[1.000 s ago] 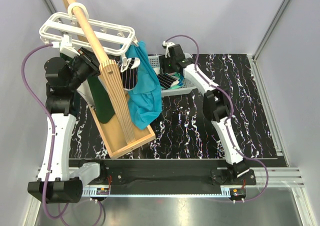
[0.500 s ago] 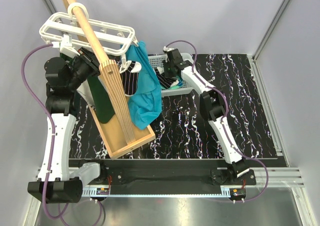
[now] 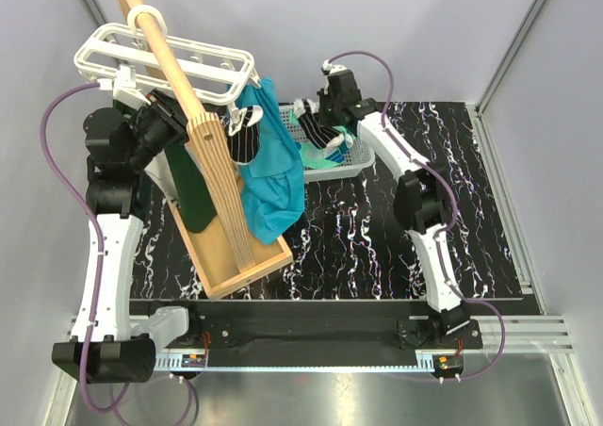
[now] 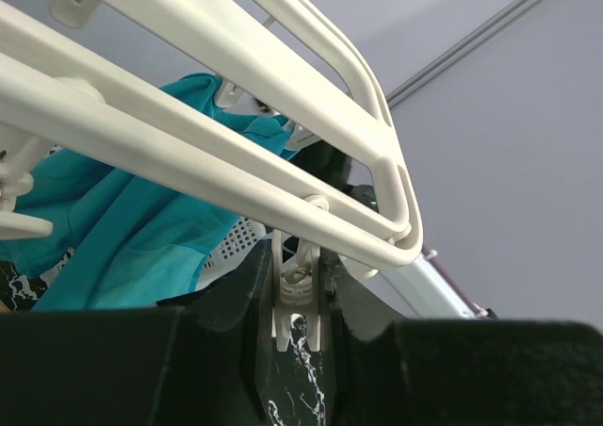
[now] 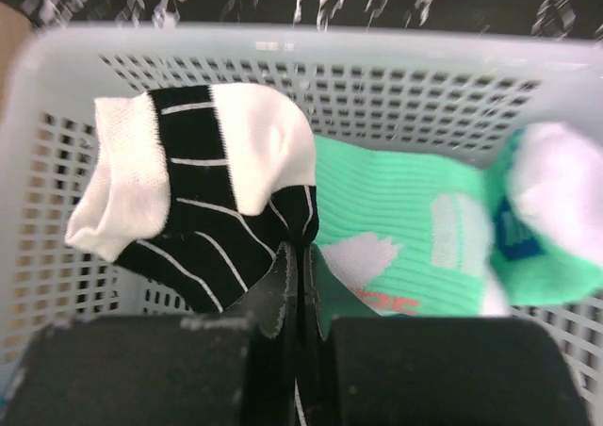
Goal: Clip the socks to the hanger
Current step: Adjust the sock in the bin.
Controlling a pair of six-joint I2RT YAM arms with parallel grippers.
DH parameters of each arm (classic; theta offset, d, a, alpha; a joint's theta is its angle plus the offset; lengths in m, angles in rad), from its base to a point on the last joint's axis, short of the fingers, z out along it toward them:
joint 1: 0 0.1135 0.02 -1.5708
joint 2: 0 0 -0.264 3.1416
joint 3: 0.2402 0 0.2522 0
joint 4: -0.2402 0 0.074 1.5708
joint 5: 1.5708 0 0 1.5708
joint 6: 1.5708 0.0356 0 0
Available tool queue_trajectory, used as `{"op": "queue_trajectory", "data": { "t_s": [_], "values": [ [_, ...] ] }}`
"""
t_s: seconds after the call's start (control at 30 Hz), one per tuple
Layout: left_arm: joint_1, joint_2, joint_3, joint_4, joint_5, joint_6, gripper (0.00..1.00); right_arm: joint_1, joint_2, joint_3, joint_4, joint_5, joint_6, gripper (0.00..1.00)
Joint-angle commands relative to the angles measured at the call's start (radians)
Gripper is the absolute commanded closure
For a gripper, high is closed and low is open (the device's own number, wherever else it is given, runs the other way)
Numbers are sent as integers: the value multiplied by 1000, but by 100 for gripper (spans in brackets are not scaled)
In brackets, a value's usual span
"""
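The white hanger hangs on the wooden pole at the upper left; its bars fill the left wrist view. My left gripper is shut on one of the hanger's small white clips. A black-and-white striped sock hangs from the hanger's right end. My right gripper is shut on the edge of another striped sock, held just above the basket. A mint green sock lies in the basket under it.
The light grey mesh basket sits at the back of the black marbled table. A teal cloth and a dark green garment hang from the white hanger. The pole slants up to the left.
My right gripper dipped into the basket, shut on the striped sock and lifted it. The left arm and the hanger stayed still.
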Motion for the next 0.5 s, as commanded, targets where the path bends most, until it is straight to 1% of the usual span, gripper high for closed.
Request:
{"op": "queue_trajectory", "data": {
  "t_s": [0.0,0.17,0.3,0.33,0.43,0.47],
  "values": [
    [-6,-13,-6,-6,42,4,100,-30,-116,-50,61,30,22,100],
    [-6,-15,-9,5,48,-4,100,-48,-110,-105,46,77,19,100],
    [-4,-13,-13,8,53,-4,100,-67,-91,-146,46,70,38,88],
    [-6,-15,-13,8,54,-4,100,-73,-87,-158,52,65,39,82],
    [-7,-13,-16,8,56,-4,100,-79,-62,-165,63,64,36,80],
    [-4,-13,-16,8,58,-4,100,-82,-42,-154,57,62,35,78]
  ]
}}
